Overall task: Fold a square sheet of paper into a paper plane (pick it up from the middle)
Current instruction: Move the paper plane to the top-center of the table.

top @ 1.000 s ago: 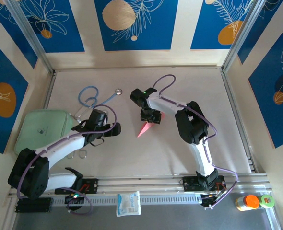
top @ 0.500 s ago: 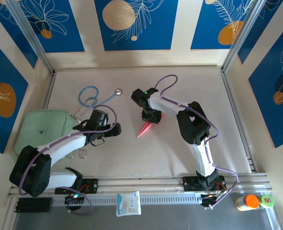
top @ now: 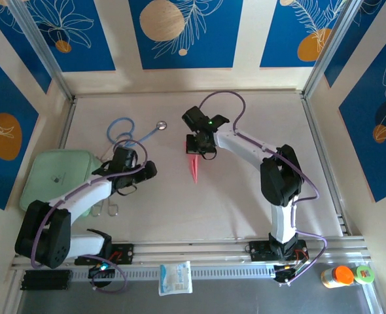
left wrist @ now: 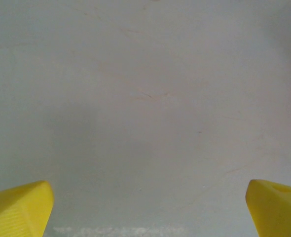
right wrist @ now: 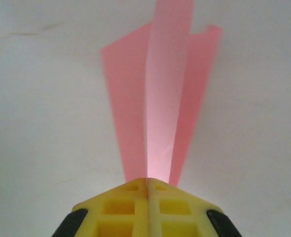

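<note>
Between the jaws of the right pincer (right wrist: pixel 147 183), now closed after standing half apart a second ago, the plane (right wrist: pixel 158 98) is clamped near its middle and runs straight ahead of the tips, having swung round with them. Well apart, the left pincer (left wrist: pixel 145 207) gapes wide.

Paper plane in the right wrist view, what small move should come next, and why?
Probably lift the paper plane slightly higher above the table: the right jaws are shut on its centre fold, wings spread, and the open left jaws stand well apart from it.
</note>
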Robot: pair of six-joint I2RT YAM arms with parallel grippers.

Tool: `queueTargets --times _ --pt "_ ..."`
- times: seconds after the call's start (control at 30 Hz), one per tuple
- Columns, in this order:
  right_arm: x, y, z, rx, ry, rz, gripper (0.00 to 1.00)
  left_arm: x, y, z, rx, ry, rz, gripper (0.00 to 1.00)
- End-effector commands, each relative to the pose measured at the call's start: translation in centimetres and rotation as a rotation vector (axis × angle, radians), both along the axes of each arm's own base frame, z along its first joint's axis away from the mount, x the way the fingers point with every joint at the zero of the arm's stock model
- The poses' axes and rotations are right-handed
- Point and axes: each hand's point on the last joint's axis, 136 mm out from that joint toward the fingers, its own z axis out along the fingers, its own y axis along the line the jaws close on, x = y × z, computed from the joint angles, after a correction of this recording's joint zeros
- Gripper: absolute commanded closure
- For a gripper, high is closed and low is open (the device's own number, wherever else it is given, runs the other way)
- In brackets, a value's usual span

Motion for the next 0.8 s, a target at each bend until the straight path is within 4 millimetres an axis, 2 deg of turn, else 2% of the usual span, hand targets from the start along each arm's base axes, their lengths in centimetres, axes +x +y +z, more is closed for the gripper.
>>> queueTargets --times 0.0,0.07,0.13,0.27,0.43,0.77 --pt "-1.6 4.8 1.7 0.239 -0.008 0.257 0.99 -0.1 0.0 0.8 -0.093 -0.012 0.046 0.01" --pt "-2.3 6.1 2.1 0.332 -0.004 0.304 0.99 -0.1 0.4 1.0 -0.107 -0.022 0.073 0.01" --pt "-2.5 6.4 1.6 0.387 0.009 0.303 0.99 -0.3 0.8 1.3 -0.105 -0.034 0.096 0.00" --pt "-3.0 6.2 -0.9 0.483 0.103 0.278 0.98 -0.4 1.0 2.3 -0.120 -0.083 0.106 0.04" --pt "-3.1 5.0 -4.3 0.514 0.179 0.229 0.97 -0.4 -1.0 2.8 -0.218 -0.109 0.037 0.10" --pt "-3.3 2.3 -7.8 0.517 0.242 0.145 0.90 0.6 -6.9 2.6 -0.437 -0.057 -0.118 0.25"
